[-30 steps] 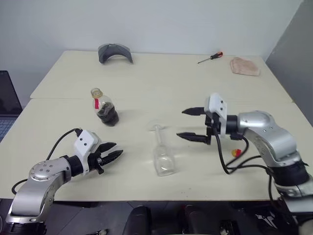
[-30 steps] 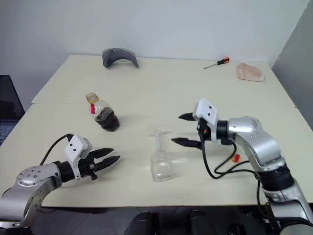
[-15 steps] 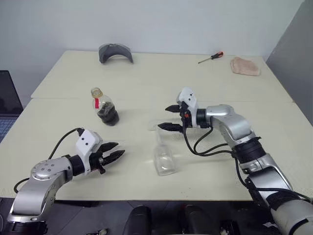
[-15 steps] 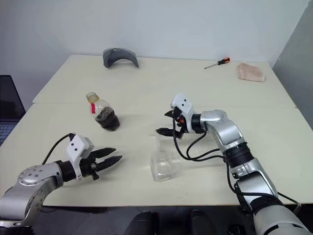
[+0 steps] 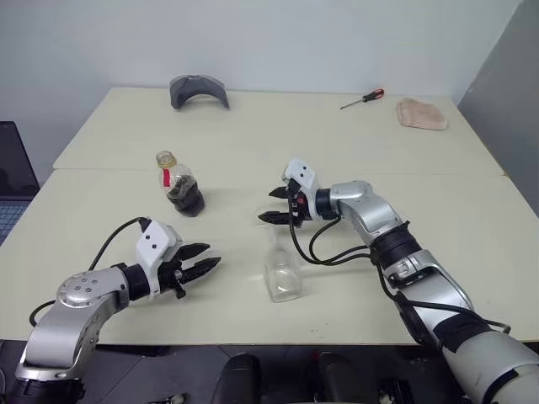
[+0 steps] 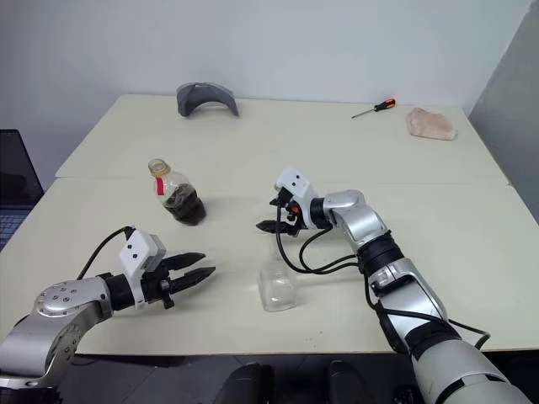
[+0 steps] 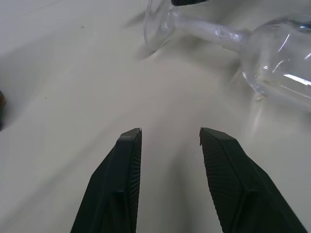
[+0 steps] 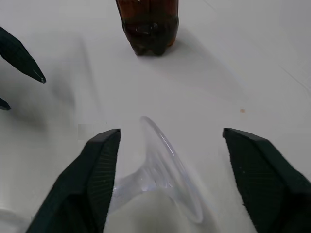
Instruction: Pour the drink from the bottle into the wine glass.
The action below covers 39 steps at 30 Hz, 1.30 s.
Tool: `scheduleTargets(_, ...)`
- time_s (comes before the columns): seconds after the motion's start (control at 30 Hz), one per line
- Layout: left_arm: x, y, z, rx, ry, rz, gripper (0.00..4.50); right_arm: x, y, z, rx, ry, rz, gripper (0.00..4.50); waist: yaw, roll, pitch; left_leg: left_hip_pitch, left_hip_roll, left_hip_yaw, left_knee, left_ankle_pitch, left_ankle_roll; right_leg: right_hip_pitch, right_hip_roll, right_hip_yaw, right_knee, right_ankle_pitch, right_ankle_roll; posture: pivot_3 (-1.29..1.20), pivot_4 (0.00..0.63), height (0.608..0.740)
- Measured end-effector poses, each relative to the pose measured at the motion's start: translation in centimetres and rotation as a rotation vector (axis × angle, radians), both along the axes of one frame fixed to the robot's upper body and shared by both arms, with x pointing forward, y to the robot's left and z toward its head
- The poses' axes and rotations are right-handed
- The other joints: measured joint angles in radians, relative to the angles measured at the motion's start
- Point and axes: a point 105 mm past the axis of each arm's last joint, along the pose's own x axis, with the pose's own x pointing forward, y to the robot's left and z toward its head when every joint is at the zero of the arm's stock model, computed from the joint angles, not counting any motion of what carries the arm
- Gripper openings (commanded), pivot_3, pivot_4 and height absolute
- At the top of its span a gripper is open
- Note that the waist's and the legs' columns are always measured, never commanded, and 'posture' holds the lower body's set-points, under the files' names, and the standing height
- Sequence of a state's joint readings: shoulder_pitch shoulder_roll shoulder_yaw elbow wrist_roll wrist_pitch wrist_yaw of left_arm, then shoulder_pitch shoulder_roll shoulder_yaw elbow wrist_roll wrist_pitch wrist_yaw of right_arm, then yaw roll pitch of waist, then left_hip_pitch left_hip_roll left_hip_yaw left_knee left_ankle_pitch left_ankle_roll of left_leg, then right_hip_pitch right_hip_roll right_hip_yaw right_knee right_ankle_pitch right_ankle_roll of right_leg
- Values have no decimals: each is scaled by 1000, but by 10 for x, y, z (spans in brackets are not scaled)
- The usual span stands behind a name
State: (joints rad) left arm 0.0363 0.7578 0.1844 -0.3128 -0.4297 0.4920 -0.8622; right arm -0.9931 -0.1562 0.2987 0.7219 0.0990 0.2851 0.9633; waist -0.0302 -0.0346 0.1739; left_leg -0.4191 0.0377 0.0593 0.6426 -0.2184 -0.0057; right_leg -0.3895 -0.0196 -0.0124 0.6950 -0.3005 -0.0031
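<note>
Behind open right tool (image 8: 167, 179): bottle (image 8: 148, 26) cropped.

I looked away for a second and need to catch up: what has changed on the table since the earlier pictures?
The right pincer swept in toward the robot's left to the foot of the lying wine glass, its fingers now straddling the foot and narrower than before, not yet gripping. The left pincer, bottle and glass stayed put.
</note>
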Motion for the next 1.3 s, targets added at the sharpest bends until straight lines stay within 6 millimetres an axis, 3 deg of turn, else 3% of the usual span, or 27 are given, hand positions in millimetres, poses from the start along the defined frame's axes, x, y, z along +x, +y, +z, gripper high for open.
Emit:
scheduleTargets(0.23, 1, 0, 1, 0, -3, 0, 1976, 5, 5, 4, -20, -66, 8, 29, -1, 0, 0, 0, 0, 0, 0, 0, 0, 0, 0, 0, 1, 0, -1, 0, 150, 740)
scheduleTargets(0.53, 2, -1, 3, 1, -8, -2, 1976, 11, -2, 16, -42, -140, 2, 29, 2, 0, 0, 1, 0, 0, 0, 0, 0, 0, -1, 0, 1, -1, -1, 0, 150, 740)
scheduleTargets(0.7, 4, -3, 5, 2, -17, -3, 1976, 21, -42, 21, -86, -176, -139, 29, 7, 0, 0, 1, -1, 0, 0, 0, 0, 1, -2, 0, 1, -1, -1, 0, 150, 740)
scheduleTargets(0.87, 8, -15, 12, -3, -49, -36, 1976, 25, -81, 11, -66, -96, -338, 29, 11, 0, 0, 1, -2, -1, 0, 0, 0, 1, -3, 0, 1, -1, -1, 0, 150, 740)
scheduleTargets(1.1, 12, -27, 16, -11, -62, -76, 1976, 17, -129, 3, -20, 1, -559, 29, 33, 0, -1, 1, -5, -2, 1, 0, 0, 3, -4, 0, -1, -1, 0, 0, 150, 740)
scheduleTargets(1.3, 17, -40, 21, -27, -85, -112, 1976, 9, -158, 2, 19, 51, -715, 29, 46, 0, -1, 0, -7, -2, 2, 0, 0, 6, -6, -1, -5, -1, 1, 0, 150, 740)
